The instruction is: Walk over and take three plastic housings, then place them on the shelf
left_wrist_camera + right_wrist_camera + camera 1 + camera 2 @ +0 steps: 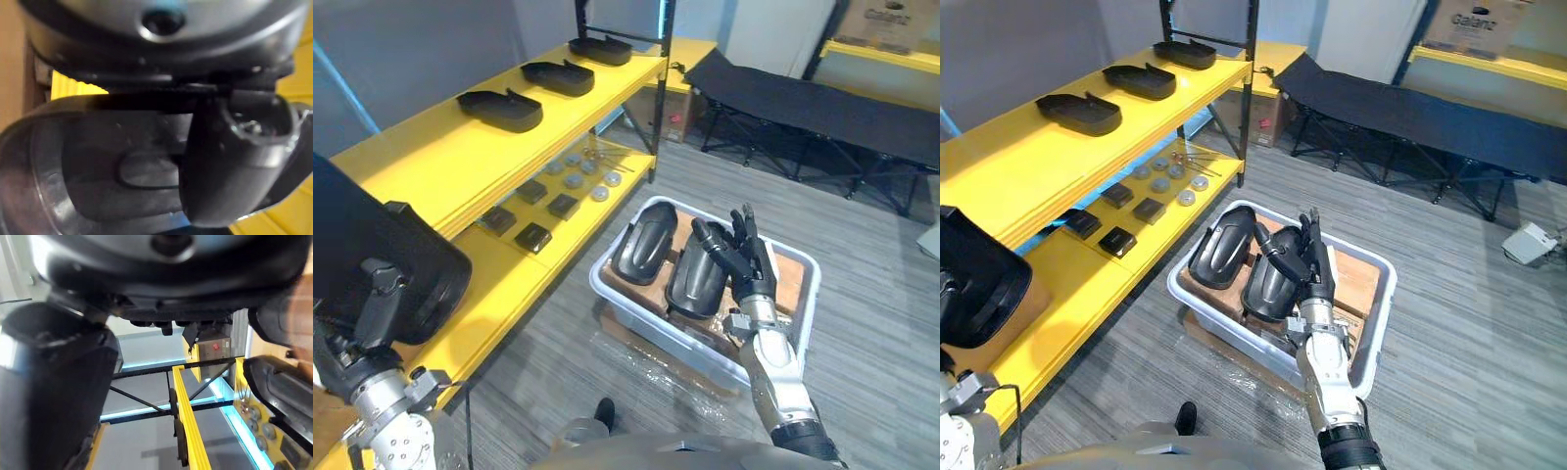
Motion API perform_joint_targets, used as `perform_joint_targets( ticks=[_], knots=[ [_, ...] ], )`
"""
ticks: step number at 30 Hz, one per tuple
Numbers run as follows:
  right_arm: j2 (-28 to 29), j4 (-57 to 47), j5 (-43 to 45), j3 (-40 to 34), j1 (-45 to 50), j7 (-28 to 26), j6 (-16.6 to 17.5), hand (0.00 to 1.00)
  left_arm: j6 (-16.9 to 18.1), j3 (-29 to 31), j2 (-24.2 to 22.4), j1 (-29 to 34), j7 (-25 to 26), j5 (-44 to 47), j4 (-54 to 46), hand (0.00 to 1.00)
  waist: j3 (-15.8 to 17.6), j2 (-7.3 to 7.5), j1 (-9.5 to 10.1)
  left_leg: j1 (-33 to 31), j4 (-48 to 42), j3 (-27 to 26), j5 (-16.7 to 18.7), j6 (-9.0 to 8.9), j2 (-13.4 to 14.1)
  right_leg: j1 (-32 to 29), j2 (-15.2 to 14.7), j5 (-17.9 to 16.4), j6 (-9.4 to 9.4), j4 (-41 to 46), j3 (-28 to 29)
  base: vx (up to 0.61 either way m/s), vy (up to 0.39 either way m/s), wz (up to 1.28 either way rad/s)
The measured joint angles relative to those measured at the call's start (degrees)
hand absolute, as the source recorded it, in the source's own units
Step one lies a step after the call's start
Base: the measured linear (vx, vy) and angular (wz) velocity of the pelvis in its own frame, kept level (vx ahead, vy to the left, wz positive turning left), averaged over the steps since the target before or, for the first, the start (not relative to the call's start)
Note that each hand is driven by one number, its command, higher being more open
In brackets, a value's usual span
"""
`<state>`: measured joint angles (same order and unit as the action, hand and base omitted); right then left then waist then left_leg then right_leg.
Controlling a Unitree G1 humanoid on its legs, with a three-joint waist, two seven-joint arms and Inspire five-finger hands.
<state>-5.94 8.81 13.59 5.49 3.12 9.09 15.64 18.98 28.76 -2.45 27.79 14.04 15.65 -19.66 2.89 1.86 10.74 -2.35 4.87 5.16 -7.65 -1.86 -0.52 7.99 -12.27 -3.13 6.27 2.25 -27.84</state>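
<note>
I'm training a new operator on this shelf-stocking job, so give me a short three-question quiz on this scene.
1. How many housings lie on the top shelf?
2. True or false: the right hand is closed round a housing in the white bin.
3. What does the left hand hold? A) a black housing B) a small black block C) nothing

Key: 1. three. 2. false: its fingers are straight, above the bin. 3. A.

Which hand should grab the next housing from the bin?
Right. The right hand is open over the bin and its two housings; the left hand is shut on a housing by the shelf.
</note>
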Motion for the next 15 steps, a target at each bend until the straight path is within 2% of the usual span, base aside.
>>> perform_joint_targets(
  ticks=[2, 6, 10, 12, 15],
  knots=[
    [-0.1, -0.1, -1.7, 0.5, 0.0, 0.3, -1.1, 1.0, 0.2, 0.6, 0.1, -0.2, -2.0, 1.3, 0.0, 0.0, -0.1, 0.8, -0.32, -1.3, 0.0, 2.0, -0.3, 0.07, -0.1, -1.3, 0.1, -1.7, -0.68, 2.3, 1.0, -0.02, -0.012, 0.37],
    [-0.4, -0.2, -1.9, 0.3, 1.3, 0.1, -2.8, 1.0, 0.4, 0.1, 0.1, -0.5, -5.9, 2.3, 0.0, 0.0, 0.7, 1.95, -1.75, -2.2, 0.0, 5.9, -1.6, -0.17, -0.9, -1.8, 0.1, -4.8, -0.61, 6.0, 0.4, -0.04, -0.066, 0.58],
    [-0.6, -2.5, -1.9, -2.7, 5.2, -1.7, -2.8, 1.0, 0.5, -2.6, 0.1, -0.5, -7.3, 4.3, -0.1, 0.0, 1.3, 1.25, -2.67, -3.6, -1.0, 9.1, -2.0, -0.76, -1.1, -0.7, 0.6, -6.7, -0.45, 8.0, -2.8, -0.07, -0.086, 0.63],
    [-0.6, -4.0, -1.9, -5.1, 6.9, -2.4, -2.8, 1.0, 0.5, -4.1, 0.0, -0.9, -8.8, 4.6, -0.1, 0.0, 2.5, 0.12, -4.58, -5.6, -2.7, 2.7, -0.9, 0.67, 0.2, 1.3, 0.8, -7.3, 0.22, 8.5, -7.9, -0.1, -0.072, 1.21],
    [-0.9, -7.3, -1.9, -12.0, 9.9, -1.6, -2.3, 1.0, 0.5, -9.2, 0.1, -2.7, -12.3, 4.8, 0.0, 0.0, 4.9, -2.47, -6.94, -7.6, -5.7, -16.5, 0.2, 3.0, 4.8, 4.4, 1.0, -7.9, 0.85, 8.8, -16.7, -0.09, -0.038, 1.43]
  ],
)
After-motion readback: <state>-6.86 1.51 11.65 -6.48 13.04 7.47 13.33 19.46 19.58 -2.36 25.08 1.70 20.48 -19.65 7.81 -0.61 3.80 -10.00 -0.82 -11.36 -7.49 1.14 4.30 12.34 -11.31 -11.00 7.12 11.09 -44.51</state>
